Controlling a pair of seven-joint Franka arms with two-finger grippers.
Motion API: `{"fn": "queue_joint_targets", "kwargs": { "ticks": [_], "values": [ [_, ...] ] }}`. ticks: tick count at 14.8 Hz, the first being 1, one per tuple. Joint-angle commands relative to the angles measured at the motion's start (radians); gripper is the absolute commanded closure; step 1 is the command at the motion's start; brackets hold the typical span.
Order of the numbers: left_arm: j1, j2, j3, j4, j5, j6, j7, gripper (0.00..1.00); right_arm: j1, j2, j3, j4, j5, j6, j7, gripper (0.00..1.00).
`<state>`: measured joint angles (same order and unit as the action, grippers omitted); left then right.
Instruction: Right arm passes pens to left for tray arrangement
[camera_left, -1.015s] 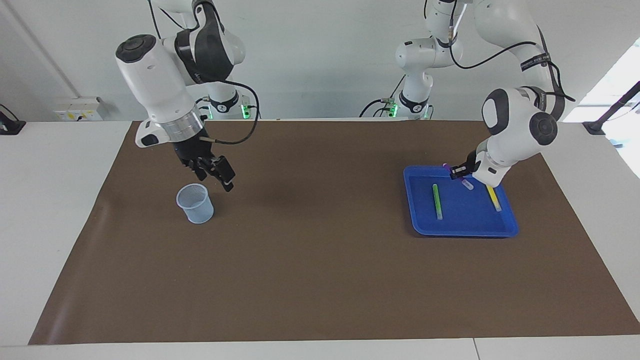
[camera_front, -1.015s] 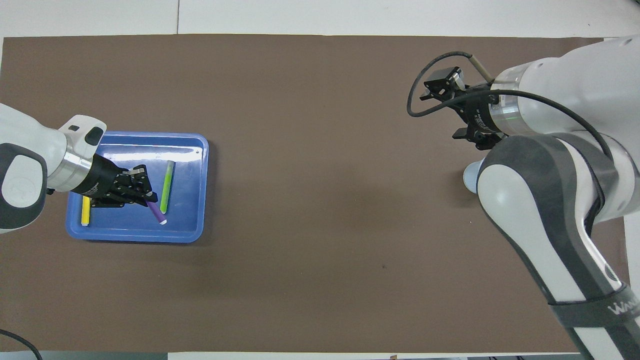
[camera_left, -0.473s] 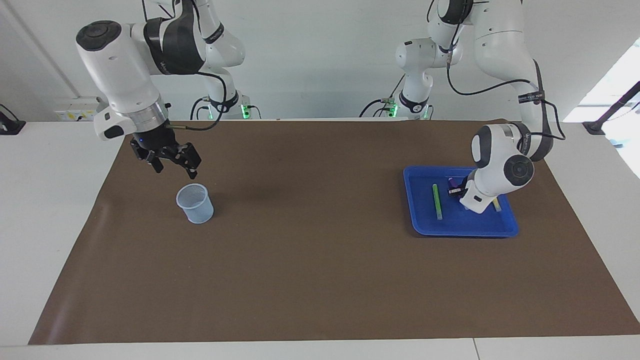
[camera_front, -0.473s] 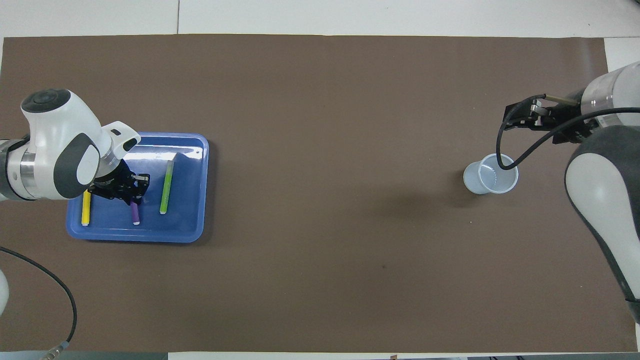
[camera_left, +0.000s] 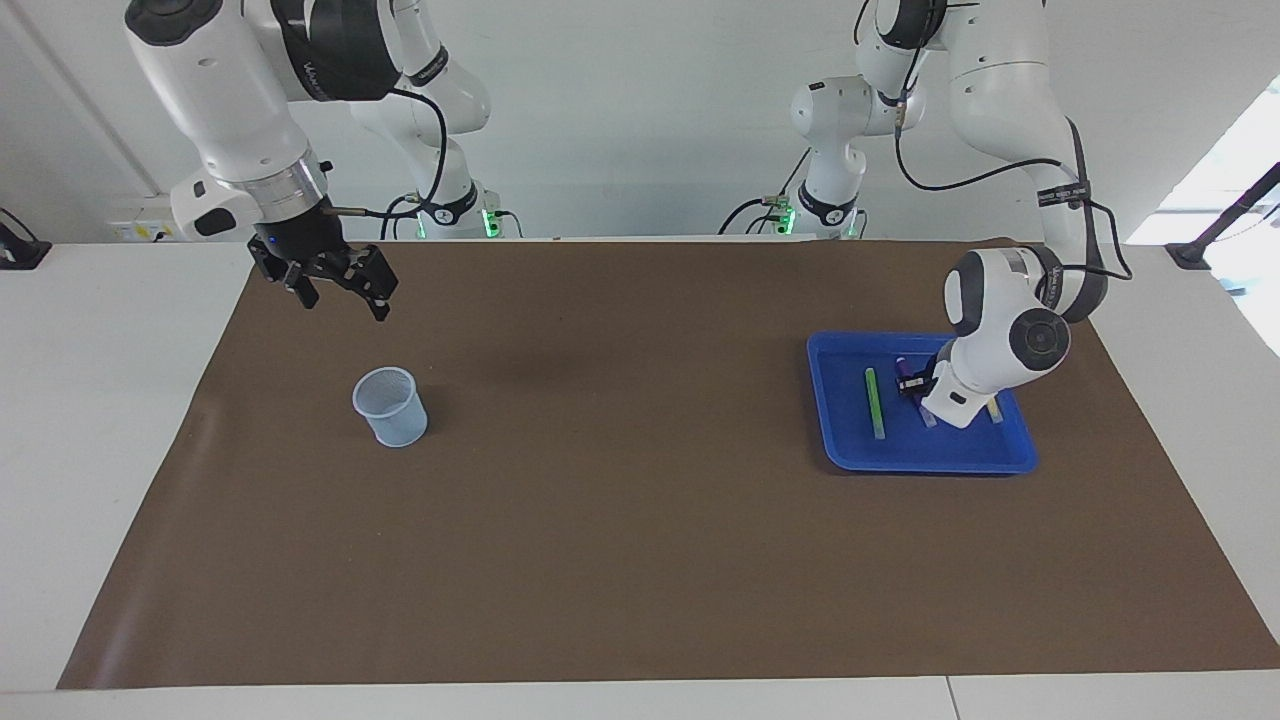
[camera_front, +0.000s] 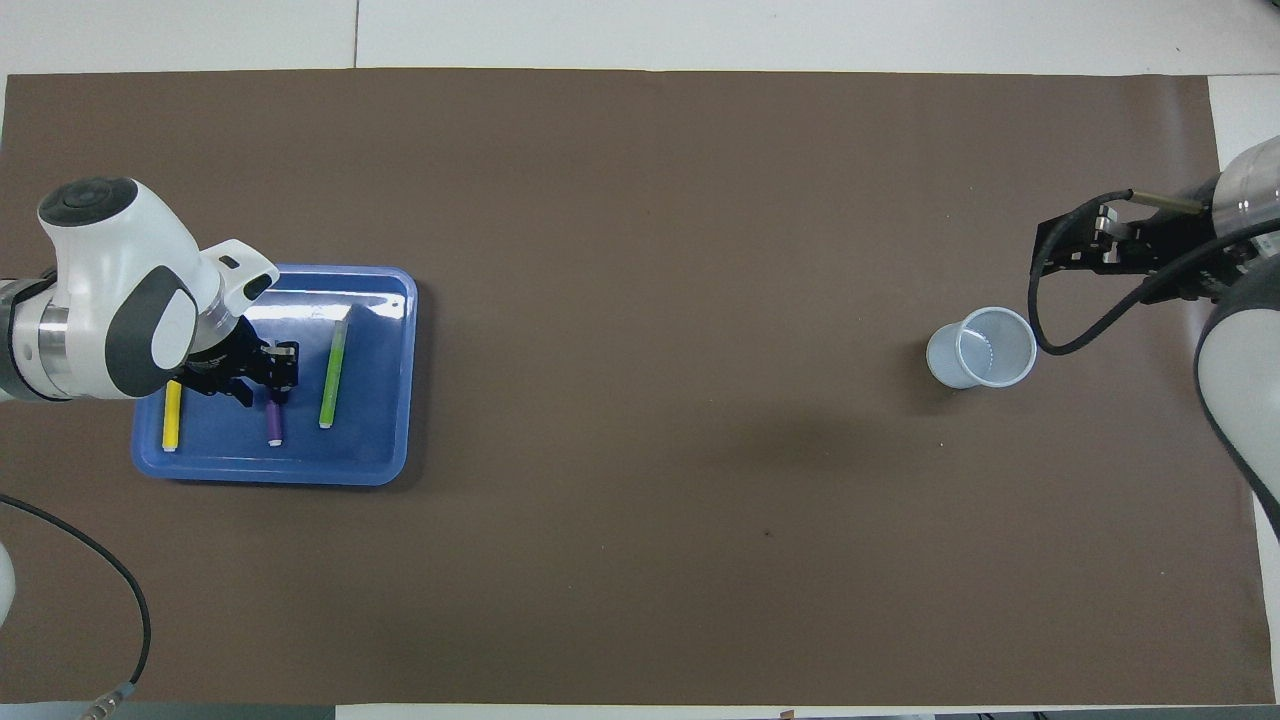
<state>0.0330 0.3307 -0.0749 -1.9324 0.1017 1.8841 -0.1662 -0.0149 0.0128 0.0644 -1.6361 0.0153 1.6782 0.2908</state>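
While the left gripper meets the purple pen, the cup stands apart.

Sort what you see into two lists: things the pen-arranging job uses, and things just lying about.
Job:
blue tray
green pen
purple pen
yellow pen
left pincer, over the purple pen
right pincer, waiting above the mat

Lying about:
clear cup
brown mat

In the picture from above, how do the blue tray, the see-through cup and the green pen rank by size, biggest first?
1. Blue tray, clearly the largest.
2. Translucent cup.
3. Green pen: about as long as the cup is wide, but far slimmer, so it covers the least area.
The tray and cup rest on the brown mat, the pen in the tray, so camera distance hardly skews this.
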Motion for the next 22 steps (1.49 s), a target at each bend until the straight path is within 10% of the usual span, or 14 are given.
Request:
{"fn": "queue_joint_targets", "kwargs": {
  "ticks": [1,22],
  "values": [
    [-0.001,0.024,0.000,0.024,0.012,0.017,0.013,0.00,-0.002,-0.022,0.005,0.005,-0.025,-0.034,-0.039,0.00],
    [0.179,-0.085,-0.003,-0.059,-0.076,0.148,0.266,0.00,0.053,-0.076,-0.081,0.028,-0.063,-0.163,-0.165,0.00]
  ]
}}
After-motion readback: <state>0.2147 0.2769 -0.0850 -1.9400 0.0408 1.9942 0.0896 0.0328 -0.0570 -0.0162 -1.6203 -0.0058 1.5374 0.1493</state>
